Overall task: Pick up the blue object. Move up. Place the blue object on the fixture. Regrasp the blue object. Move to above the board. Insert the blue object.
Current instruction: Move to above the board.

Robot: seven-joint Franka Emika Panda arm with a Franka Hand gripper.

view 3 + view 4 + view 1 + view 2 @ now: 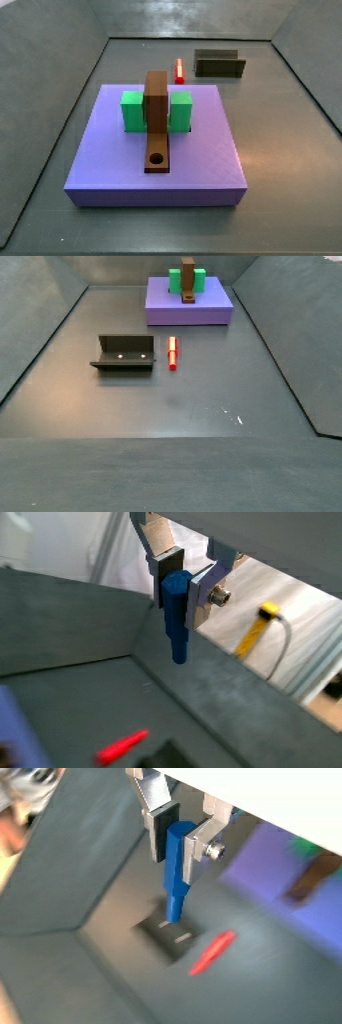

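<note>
We see the blue object (175, 612) as a slim, smooth, bright-blue peg with a narrower lower end, matte in finish and hanging upright from the gripper (182, 574), whose flat silver fingers (164, 562) with dark pads are clamped narrowly on its upper end; in both wrist views the lower part of the peg hangs free below the fingers (162, 820), well above the floor. In a wrist view the gripper (183, 826) and its blue object (175, 873) hang over the dark fixture (168, 936), though we cannot tell how high above it, and a small red peg (211, 952) lies flat just beside that fixture; the red peg (120, 747) also shows on the floor in a wrist view. Neither the gripper nor the blue object appears in the side views. There we see the fixture (219, 65) as a dark olive-grey L-shaped bracket on a base plate, hard-edged and dull, standing on the grey floor at the far right, with the red peg (179, 70) to its left. The board (160, 150) is a flat lavender-blue square slab with crisp edges, carrying a long brown bar (158, 125) with a round hole at its near end, flanked by green blocks (134, 111). In a side view the fixture (123, 354) stands left of the red peg (173, 352), with the board (189, 304) far behind.
</note>
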